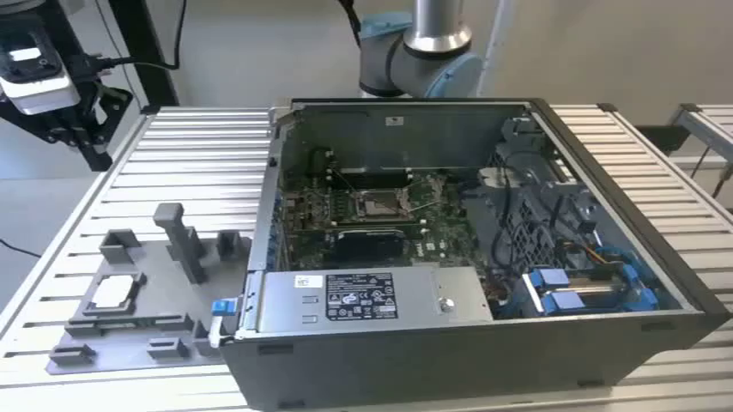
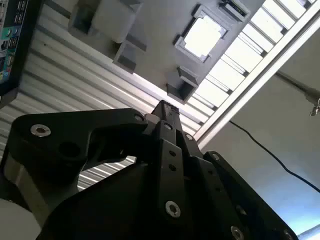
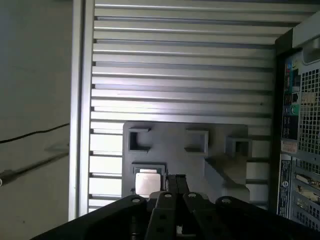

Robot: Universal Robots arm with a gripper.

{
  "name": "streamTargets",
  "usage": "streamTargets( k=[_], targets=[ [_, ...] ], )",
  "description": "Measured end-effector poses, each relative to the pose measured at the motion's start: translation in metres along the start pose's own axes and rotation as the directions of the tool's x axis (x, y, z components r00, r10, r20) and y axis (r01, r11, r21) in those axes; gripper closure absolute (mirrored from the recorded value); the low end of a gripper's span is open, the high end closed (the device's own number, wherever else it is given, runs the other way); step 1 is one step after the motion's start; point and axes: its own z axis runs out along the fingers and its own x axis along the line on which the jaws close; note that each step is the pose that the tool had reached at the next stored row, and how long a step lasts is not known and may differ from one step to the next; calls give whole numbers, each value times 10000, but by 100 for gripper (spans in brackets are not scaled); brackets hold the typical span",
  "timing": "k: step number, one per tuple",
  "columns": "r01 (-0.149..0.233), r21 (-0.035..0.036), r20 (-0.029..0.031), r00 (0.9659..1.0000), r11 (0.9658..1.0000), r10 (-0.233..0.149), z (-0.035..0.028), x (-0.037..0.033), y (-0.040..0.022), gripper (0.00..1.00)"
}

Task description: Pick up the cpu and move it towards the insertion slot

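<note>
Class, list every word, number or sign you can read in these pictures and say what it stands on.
None can be read.
Black label on the power supply: print too small.
White sticker beside it: too small.
Pink sticker on the computer case, at its back: blurred.

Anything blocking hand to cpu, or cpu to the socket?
Nothing visible between the hand and the cpu in its tray. Between cpu and insertion slot, in the exterior view: the tray's upright post, then the case's side wall. The slot lies down inside that open-topped case.
</note>
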Motion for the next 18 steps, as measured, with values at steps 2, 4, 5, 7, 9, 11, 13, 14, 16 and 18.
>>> streamTargets(
  k=[2,4,5,7,9,11,13,14,16,18],
  targets=[
    [0,0,0,10000,10000,0,0,0,0,100],
    [0,0,0,10000,10000,0,0,0,0,100],
    [0,0,0,10000,10000,0,0,0,0,100],
    [0,0,0,10000,10000,0,0,0,0,100],
    [-1,0,0,10000,10000,1,0,0,0,100],
    [0,0,0,10000,10000,0,0,0,0,100],
    [0,0,0,10000,10000,0,0,0,0,100],
    [0,0,-1,10000,10000,0,-1,1,-3,100],
    [-1,0,-2,10000,10000,1,-2,12,-25,100],
    [-1,0,-1,10000,10000,1,-2,35,-60,100]
  ],
)
